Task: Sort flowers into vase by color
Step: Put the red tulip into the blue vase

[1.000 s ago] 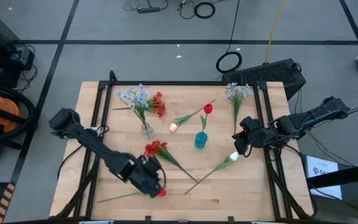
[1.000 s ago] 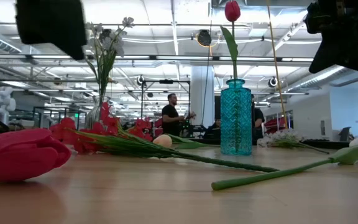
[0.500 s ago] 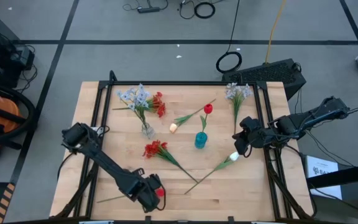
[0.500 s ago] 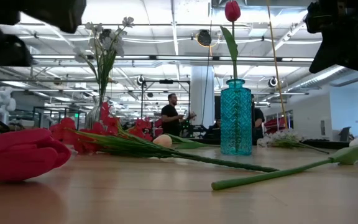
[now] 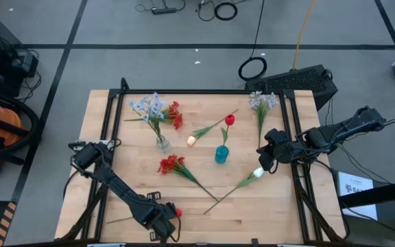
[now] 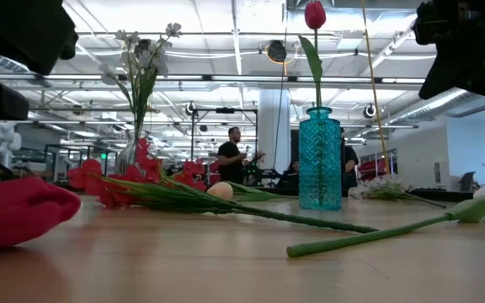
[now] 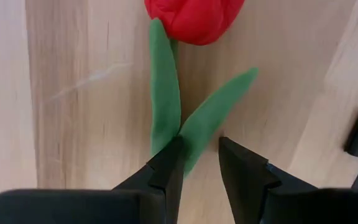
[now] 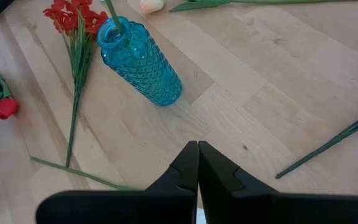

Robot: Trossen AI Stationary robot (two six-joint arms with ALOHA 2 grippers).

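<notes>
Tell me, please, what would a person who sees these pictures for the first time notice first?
Probably the blue vase near the table's middle, standing upright with one red tulip in it. Then the left gripper at the near edge, its fingers open on either side of the stem of a red tulip lying on the wood. The right gripper waits shut near the right edge.

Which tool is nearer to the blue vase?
Right. The right tool hangs beside the blue vase; the left tool is at the near edge.
</notes>
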